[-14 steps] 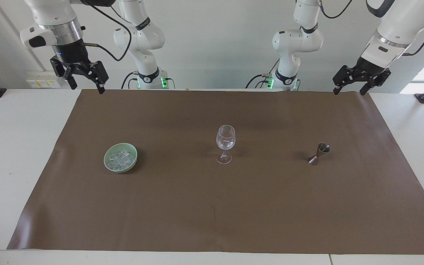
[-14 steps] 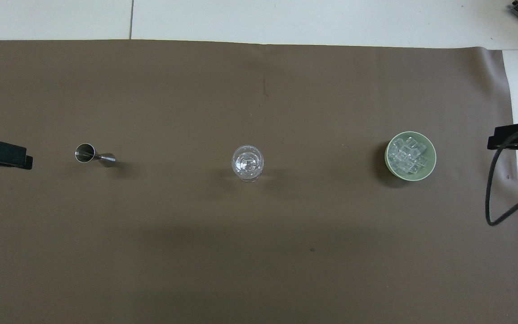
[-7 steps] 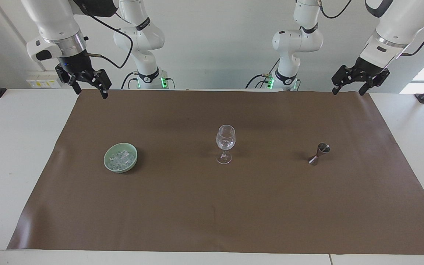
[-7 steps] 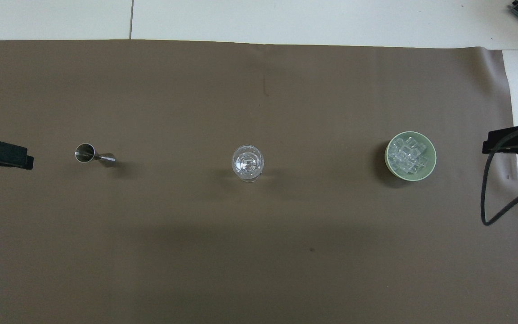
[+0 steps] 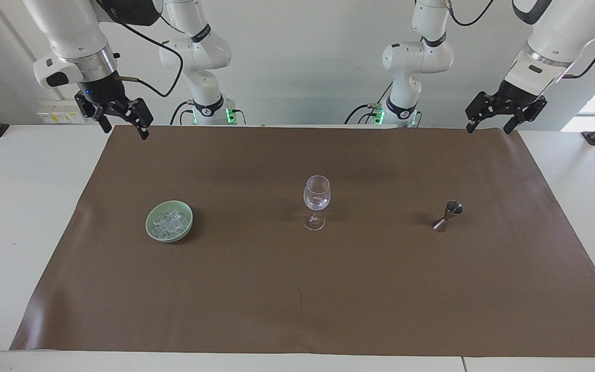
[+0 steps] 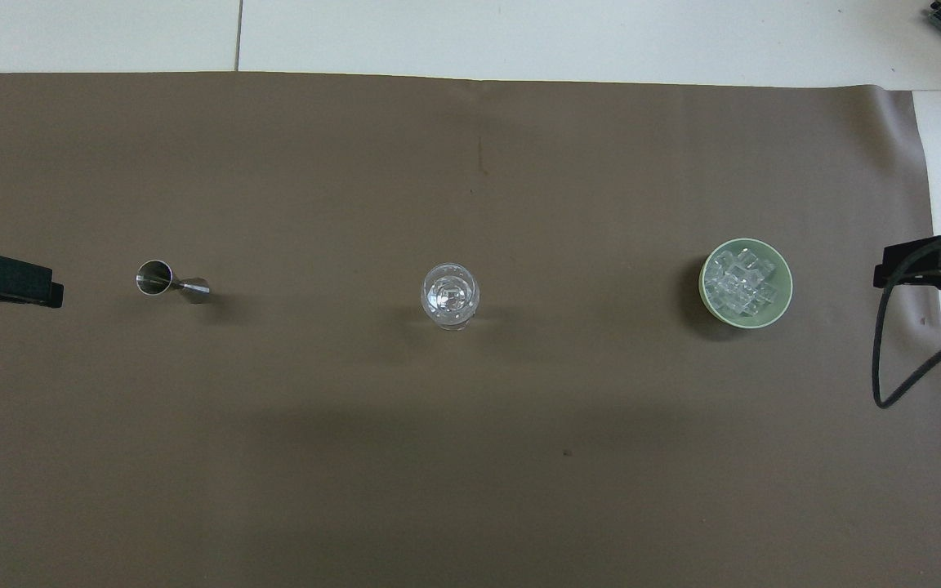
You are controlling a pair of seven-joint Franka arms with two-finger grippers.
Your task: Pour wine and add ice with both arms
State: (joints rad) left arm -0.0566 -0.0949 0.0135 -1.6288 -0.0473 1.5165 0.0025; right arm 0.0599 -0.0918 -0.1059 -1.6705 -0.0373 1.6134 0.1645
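Nowhere legible writing: ice (image 5: 170,222), wine glass (image 5: 316,200), jigger (image 5: 448,215) on mat (image 5: 297,289)

Brown mat (image 5: 328,289) over white table (image 5: 13,206)

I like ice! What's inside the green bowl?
The green bowl holds a heap of small clear ice cubes. The bowl's bottom cannot be seen, because the cubes cover it.
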